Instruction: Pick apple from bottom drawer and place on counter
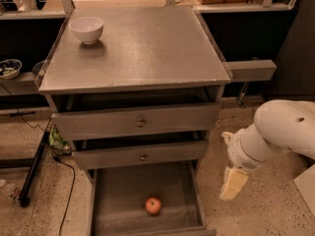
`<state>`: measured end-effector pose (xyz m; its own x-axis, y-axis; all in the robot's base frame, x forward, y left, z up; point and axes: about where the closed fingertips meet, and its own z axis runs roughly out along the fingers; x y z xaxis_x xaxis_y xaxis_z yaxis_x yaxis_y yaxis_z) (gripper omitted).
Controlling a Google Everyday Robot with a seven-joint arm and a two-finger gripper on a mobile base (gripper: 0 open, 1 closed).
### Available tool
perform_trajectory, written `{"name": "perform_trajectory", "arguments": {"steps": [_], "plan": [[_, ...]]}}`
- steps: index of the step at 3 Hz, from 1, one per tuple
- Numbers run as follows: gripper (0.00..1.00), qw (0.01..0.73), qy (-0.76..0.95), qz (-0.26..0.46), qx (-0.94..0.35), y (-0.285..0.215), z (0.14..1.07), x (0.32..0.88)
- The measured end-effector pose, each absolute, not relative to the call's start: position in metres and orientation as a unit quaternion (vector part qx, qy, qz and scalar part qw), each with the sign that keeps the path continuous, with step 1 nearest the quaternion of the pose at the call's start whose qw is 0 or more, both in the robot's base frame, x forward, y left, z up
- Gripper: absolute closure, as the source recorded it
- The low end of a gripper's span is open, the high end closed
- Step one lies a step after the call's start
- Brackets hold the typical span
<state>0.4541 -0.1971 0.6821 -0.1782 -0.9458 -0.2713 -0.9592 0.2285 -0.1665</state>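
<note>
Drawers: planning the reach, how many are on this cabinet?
3: the top drawer under the counter, the middle drawer below it, and the bottom drawer pulled out, holding the apple. The gripper hangs right of it.

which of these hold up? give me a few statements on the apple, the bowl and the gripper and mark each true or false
1. The apple lies on the floor of the open bottom drawer. True.
2. The gripper hangs outside that drawer, to its right in the picture. True.
3. The gripper is touching the apple. False: they are apart, with the drawer's side wall between them.
4. The white bowl stands on the counter. True.
5. The white bowl stands at the counter's front edge. False: it is near the far left corner as the picture shows it.
</note>
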Motion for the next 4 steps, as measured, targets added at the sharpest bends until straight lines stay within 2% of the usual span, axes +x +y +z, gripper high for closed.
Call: {"name": "perform_trajectory", "arguments": {"steps": [3,4], "plan": [[0.00,0.182,0.767,0.039,-0.614,-0.181,0.641,0.466],[0.00,0.193,0.759,0.073,-0.617,-0.160,0.602,0.495]]}}
